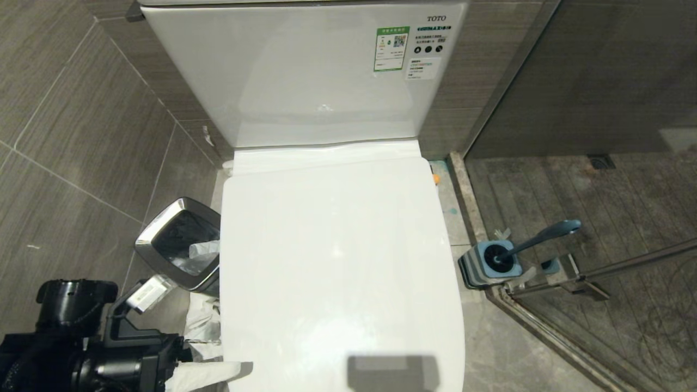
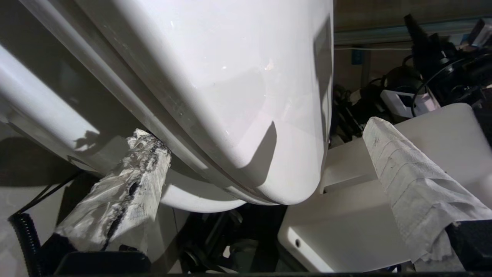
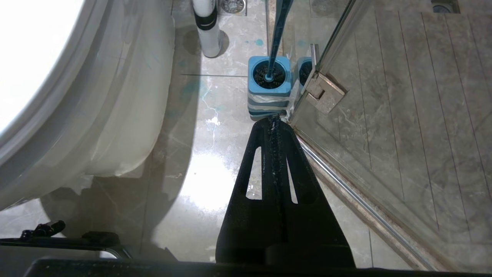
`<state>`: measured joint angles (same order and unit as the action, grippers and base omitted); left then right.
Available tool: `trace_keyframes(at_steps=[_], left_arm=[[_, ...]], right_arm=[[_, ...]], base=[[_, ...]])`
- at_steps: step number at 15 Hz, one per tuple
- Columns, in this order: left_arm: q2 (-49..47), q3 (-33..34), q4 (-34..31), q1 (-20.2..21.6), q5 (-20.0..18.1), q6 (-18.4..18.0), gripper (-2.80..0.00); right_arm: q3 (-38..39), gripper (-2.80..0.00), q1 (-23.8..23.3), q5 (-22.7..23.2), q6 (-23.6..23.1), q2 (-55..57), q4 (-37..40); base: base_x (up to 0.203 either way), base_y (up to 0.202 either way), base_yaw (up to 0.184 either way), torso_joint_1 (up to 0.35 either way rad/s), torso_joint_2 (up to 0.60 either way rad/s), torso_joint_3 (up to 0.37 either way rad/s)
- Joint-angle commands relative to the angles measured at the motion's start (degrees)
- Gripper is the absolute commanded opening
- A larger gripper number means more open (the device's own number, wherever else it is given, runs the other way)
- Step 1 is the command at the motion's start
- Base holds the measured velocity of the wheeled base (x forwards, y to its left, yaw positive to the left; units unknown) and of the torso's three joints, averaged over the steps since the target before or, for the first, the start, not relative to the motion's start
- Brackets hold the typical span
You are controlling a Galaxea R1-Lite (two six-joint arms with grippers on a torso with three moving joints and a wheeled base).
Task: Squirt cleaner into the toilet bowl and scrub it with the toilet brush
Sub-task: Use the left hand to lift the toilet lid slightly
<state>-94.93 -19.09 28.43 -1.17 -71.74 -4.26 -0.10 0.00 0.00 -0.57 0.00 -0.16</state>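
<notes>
Toilet bowl (image 3: 127, 115) interior hidden under closed lid (image 1: 337, 261) (cleaner unseen)

"TOTO" brand legible, top right corner of toilet tank (image 1: 305, 71). Green-bordered sticker (image 1: 391, 48) w/ QR code beside it, small print unreadable. White label (image 1: 422, 68) below, also illegible. More text under "TOTO".

Toilet brush (image 3: 277, 30) in holder (image 3: 268, 90)

One toilet (image 1: 337, 261) – lid shut. One brush (image 1: 536, 239), one holder (image 1: 479, 269). One bin (image 1: 174, 242), one bottle (image 3: 205, 29).
</notes>
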Motion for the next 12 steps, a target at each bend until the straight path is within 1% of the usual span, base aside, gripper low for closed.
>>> trace_keyframes(at_steps=[1, 3, 12], left_arm=[[2.1, 0.0, 0.4, 0.1, -0.7, 0.2, 0.0], [3.1, 0.1, 0.3, 0.1, -0.7, 0.5, 0.0], [11.1, 0.3, 0.2, -0.1, -0.6, 8.4, 0.0]], right_arm=[[0.0, -2.8, 0.0, 0.0, 0.0, 0.0, 0.0], [0.0, -2.8, 0.0, 0.0, 0.0, 0.0, 0.0], [0.0, -2.8, 0.0, 0.0, 0.0, 0.0, 0.0]], base=[[0.0, 0.0, 0.0, 0.0, 0.0, 0.0], [0.0, 0.0, 0.0, 0.0, 0.0, 0.0], [0.0, 0.0, 0.0, 0.0, 0.0, 0.0]])
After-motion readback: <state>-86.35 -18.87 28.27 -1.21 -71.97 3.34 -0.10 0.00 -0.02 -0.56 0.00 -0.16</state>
